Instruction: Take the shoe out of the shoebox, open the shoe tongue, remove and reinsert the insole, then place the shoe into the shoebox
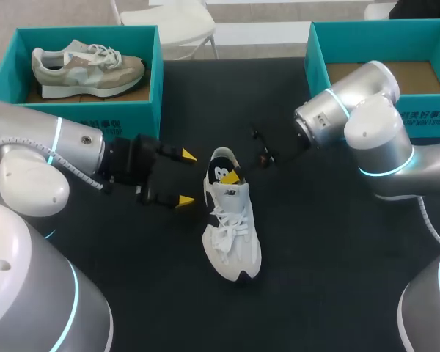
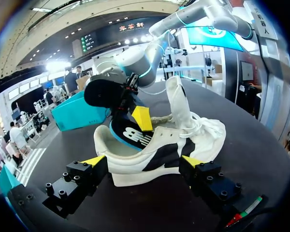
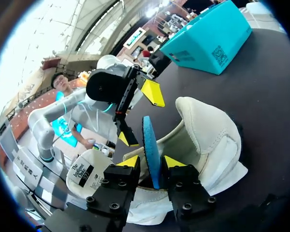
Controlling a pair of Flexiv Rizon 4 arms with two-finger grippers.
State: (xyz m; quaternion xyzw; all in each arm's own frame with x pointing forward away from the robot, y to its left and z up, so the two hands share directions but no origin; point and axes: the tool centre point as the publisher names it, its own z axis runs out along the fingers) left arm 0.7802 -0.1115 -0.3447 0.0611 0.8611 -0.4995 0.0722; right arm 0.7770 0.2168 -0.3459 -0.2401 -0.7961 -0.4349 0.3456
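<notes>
A white sneaker (image 1: 231, 227) lies mid-table with its toe toward the front edge. From its heel opening rises the insole (image 1: 220, 172), black on top with a blue edge (image 3: 150, 145). My right gripper (image 1: 232, 177) is over the heel, and in the right wrist view (image 3: 152, 162) both yellow tips flank the insole's edge. My left gripper (image 1: 185, 178) stands open just left of the shoe's heel, apart from it. In the left wrist view (image 2: 142, 161) the sneaker (image 2: 159, 150) lies ahead of the open fingers, tongue (image 2: 179, 99) standing up.
A teal shoebox (image 1: 143, 110) at the back left holds a beige sneaker (image 1: 88, 66). A second teal shoebox (image 1: 315, 55) at the back right shows only its cardboard floor, partly behind my right arm. Dark tabletop surrounds the shoe.
</notes>
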